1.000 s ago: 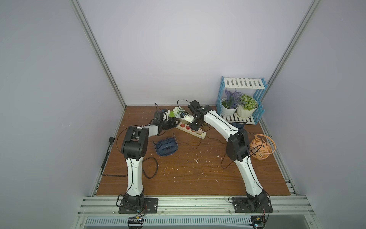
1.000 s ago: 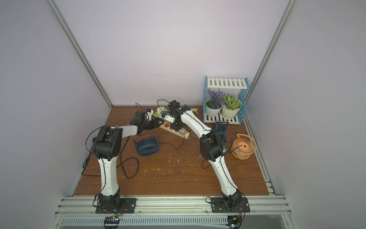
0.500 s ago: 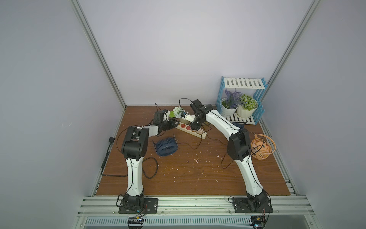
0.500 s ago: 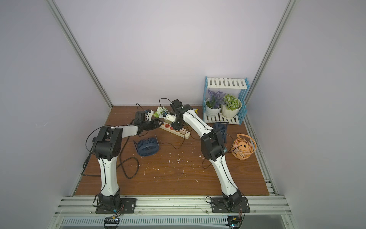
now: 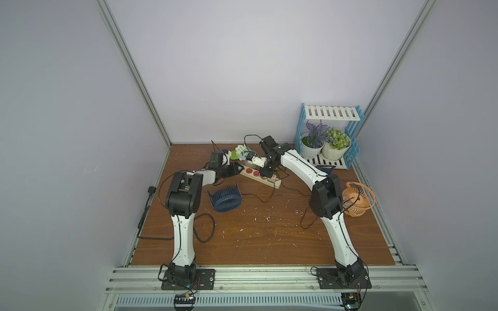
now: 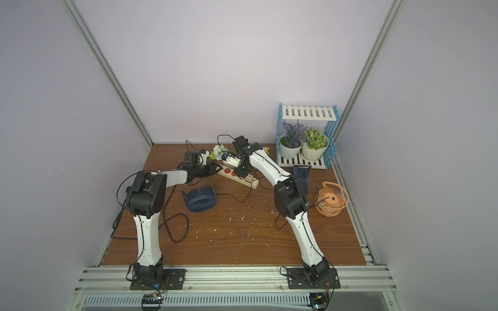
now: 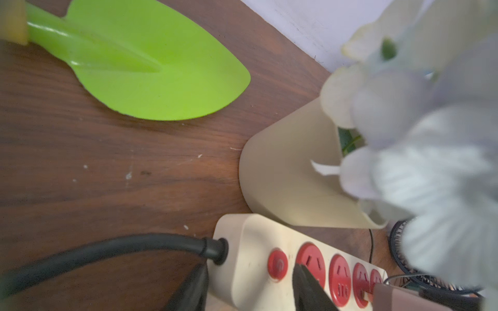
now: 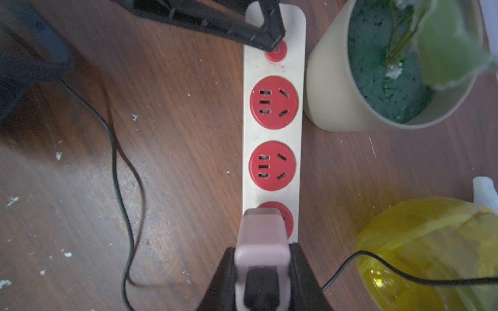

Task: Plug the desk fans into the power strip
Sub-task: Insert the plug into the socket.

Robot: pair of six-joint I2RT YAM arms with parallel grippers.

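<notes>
Right fingers (image 8: 222, 282) clamped the pink plug (image 8: 260, 237) over the power strip's (image 8: 272, 134) third socket (image 8: 287, 222); skewed prongs could jam. Whether the left fingers (image 8: 273, 32) gripped the strip's end was unclear; it might skid.

Long, flat, cream power strip (image 5: 252, 173) lying face up on the wooden surface (image 5: 256, 237), toward 12 o'clock, long axis running from 10 to 4 o'clock. Four round red sockets (image 8: 273, 102) in a row. Small red button (image 7: 277, 265) and thick black cord (image 7: 107, 250) at the 10 o'clock end. Two sockets nearest the button bare. Pink plug (image 8: 261, 234) with a black lead over the third, pinched in the jaws of the right gripper (image 8: 262, 250). Seating not discernible.
</notes>
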